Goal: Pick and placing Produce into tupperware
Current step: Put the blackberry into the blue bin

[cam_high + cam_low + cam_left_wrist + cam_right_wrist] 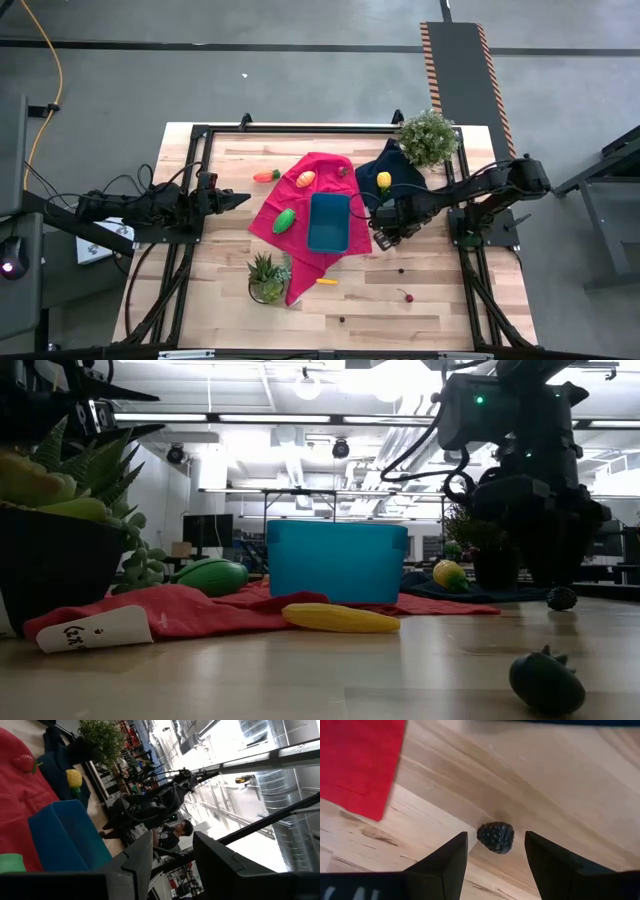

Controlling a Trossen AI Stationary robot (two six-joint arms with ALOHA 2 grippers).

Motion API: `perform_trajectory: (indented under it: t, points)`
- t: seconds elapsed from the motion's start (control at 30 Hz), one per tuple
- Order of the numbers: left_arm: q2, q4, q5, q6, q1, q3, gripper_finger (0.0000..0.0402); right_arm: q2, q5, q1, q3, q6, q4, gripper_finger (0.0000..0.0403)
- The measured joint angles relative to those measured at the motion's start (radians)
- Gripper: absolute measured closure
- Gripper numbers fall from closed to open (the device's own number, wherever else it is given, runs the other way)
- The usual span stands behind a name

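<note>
While the left claw (243,199) waits partly open and empty at the left edge of the desk (430,300), the right claw (496,851) hangs released over bare wood, a small dark berry (495,837) lying between its fingers (447,862), touching neither. A teal tub (329,222) sits on the red cloth (322,170), just left of the right claw. Beside it lie a green piece (285,220), an orange piece (306,179) and a carrot (266,176); a toy pineapple rests on the navy cloth (403,177).
</note>
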Motion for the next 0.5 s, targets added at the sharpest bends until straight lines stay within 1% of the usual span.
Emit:
perform_trajectory:
  t: [0.27, 0.5]
  points:
    - [0.000, 0.000, 0.000, 0.000, 0.000, 0.000, 0.0273, 0.009, -0.020, -0.003, 0.000, 0.000, 0.000, 0.0213]
    - [0.000, 0.000, 0.000, 0.000, 0.000, 0.000, 0.0273, 0.030, -0.016, -0.003, 0.000, -0.006, 0.019, 0.0213]
